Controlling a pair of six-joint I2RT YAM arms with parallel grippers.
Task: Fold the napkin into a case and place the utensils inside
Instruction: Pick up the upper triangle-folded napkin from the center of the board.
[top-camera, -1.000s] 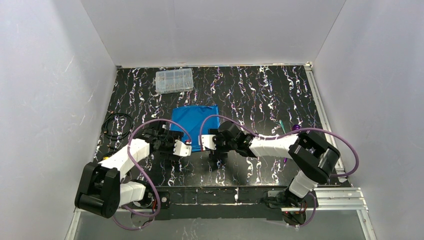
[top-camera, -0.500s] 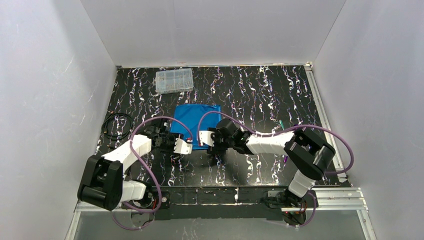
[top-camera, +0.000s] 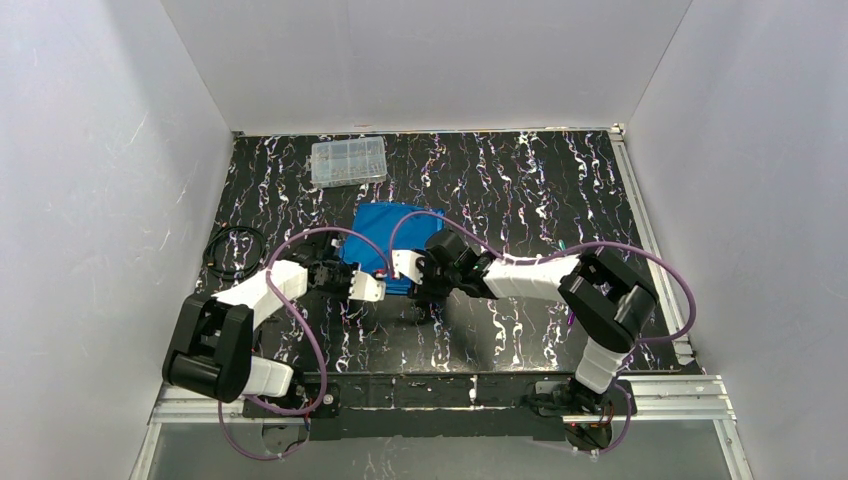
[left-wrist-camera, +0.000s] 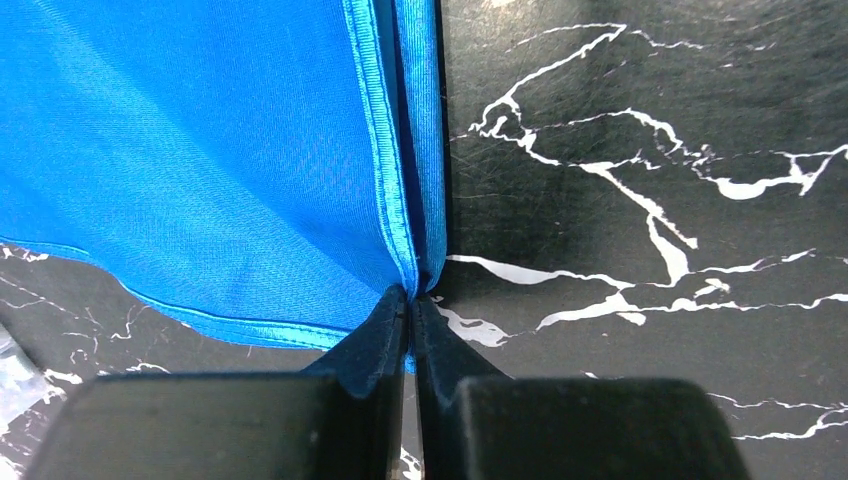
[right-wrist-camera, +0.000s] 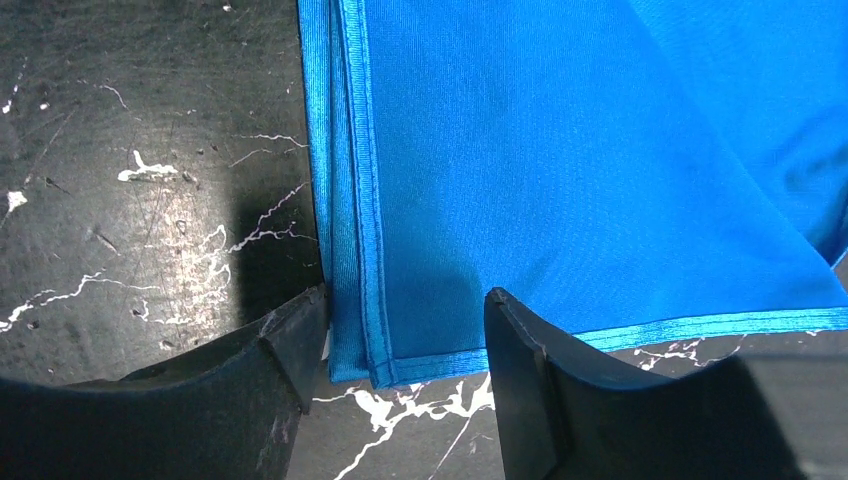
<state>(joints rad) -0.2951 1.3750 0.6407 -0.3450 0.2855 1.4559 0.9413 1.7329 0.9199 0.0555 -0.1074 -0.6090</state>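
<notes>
Here, the bright blue, slightly shiny square cloth napkin (top-camera: 385, 225) lies mid-way across the black, white-veined tabletop (top-camera: 520, 180). The left gripper (left-wrist-camera: 410, 305) is pinched tight on the cloth's hemmed near-left corner. The right gripper (right-wrist-camera: 405, 300) stands with jaws apart, straddling the near-right corner.
</notes>
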